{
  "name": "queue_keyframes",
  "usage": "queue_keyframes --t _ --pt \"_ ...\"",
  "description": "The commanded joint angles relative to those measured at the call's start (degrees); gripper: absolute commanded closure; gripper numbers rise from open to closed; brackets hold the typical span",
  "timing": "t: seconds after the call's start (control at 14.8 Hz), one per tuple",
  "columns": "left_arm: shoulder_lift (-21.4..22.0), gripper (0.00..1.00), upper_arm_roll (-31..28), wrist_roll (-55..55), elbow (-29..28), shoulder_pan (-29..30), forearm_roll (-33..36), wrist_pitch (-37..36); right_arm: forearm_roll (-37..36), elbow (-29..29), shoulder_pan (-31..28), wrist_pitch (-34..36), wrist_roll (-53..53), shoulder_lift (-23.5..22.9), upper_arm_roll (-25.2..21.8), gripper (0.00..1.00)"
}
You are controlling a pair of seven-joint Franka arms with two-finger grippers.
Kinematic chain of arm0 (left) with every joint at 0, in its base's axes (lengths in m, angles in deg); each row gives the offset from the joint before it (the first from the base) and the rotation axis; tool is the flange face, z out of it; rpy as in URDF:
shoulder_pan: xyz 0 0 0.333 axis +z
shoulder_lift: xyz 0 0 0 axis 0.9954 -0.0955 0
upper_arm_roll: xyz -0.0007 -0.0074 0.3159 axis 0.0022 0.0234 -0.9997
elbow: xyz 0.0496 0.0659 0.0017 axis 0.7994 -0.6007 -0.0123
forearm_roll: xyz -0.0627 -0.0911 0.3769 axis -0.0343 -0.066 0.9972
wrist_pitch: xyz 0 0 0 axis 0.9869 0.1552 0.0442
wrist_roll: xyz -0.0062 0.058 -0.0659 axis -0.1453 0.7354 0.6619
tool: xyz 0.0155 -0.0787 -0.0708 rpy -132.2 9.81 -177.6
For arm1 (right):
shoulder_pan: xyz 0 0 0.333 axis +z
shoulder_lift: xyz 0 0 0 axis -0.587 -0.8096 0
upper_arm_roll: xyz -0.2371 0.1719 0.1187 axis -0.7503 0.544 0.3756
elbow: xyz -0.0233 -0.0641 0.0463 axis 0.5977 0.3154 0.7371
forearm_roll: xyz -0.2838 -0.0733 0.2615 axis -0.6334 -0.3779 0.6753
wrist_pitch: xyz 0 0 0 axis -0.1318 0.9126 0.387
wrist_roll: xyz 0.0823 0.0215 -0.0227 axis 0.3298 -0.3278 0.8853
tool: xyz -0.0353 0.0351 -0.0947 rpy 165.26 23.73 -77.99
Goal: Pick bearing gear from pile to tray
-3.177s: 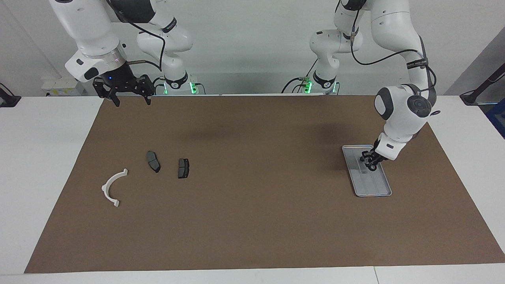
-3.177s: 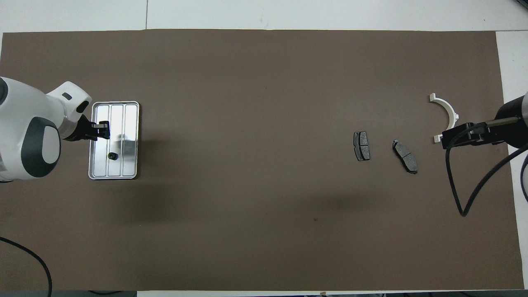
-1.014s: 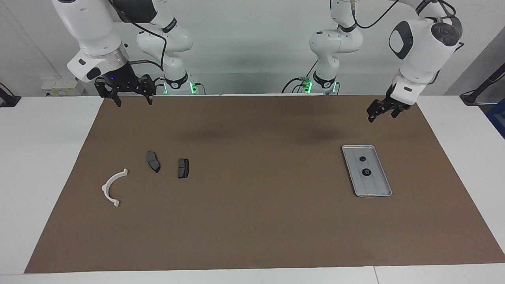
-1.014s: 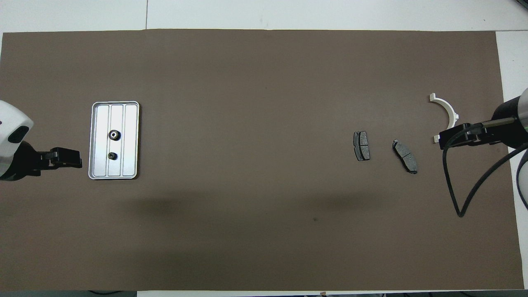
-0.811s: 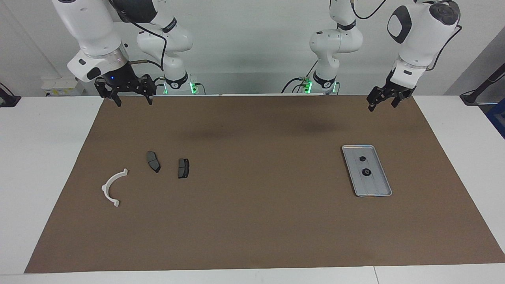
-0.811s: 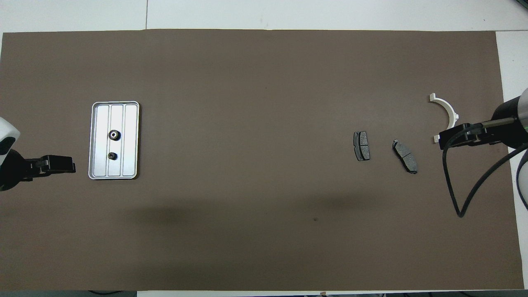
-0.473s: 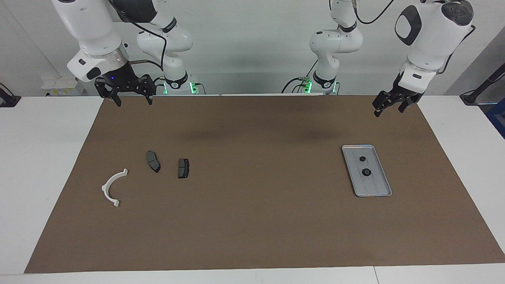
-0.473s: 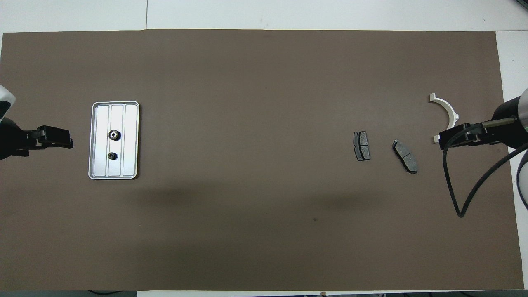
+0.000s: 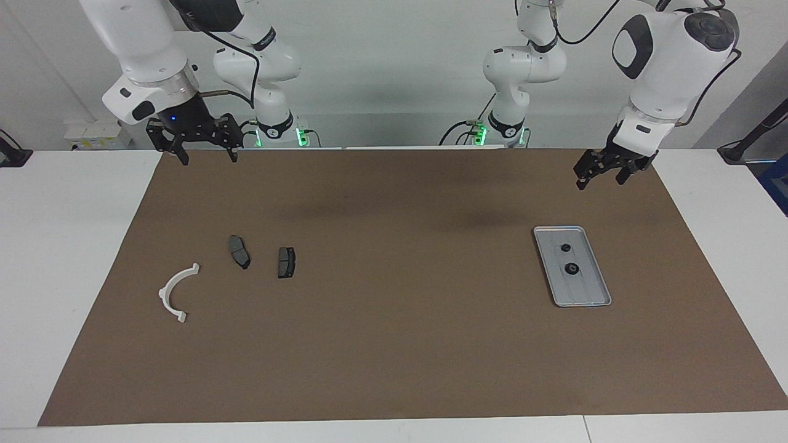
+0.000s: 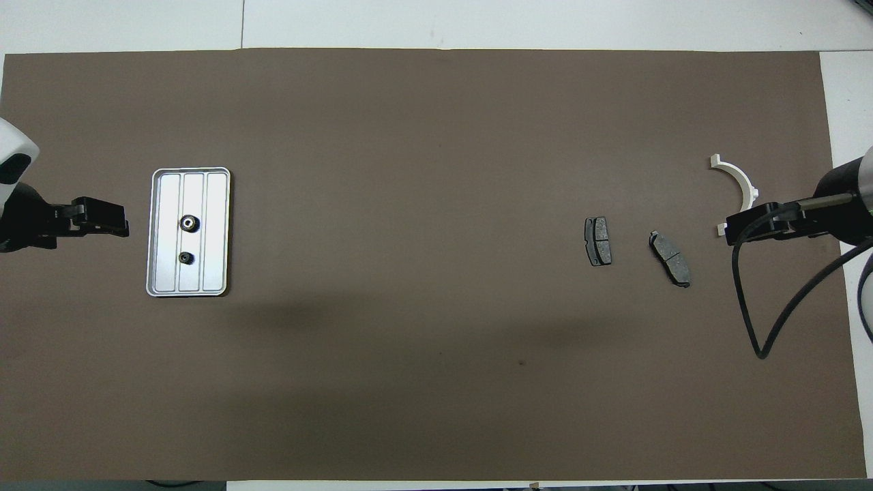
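Two gears (image 10: 187, 239) in tray (image 10: 158, 286), teeth overhead only

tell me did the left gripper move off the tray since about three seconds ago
Yes. The left gripper was down in the tray then; now it hangs open in the air, clear of the tray, two gears left inside.

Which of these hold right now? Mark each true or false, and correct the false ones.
1. Two small black gears lie in the tray. True.
2. The left claw holds a gear. False: it is open and empty, raised near the mat's edge.
3. The white bracket lies in the tray. False: it lies on the mat, toward the right arm's end.
4. Two dark plates lie side by side, apart. True.
5. The right claw is open. True.
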Motion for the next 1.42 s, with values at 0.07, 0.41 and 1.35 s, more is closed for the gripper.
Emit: queue_keyframes --t 0.07,0.41,1.35 --pt "-1.00 0.00 -0.69 -0.73 3.12 -1.07 -0.66 -3.20 1.70 0.68 -0.23 -0.55 1.23 0.98 -0.10 0.00" --pt "-1.61 0.00 -0.69 -0.64 5.75 -1.16 -0.31 -7.42 1.70 0.68 -0.05 -0.55 1.06 0.98 -0.02 0.00" --pt "-2.67 0.00 -0.25 -0.82 7.78 -1.77 -1.10 -7.52 1.70 0.77 0.04 -2.31 1.06 0.98 -0.02 0.00"
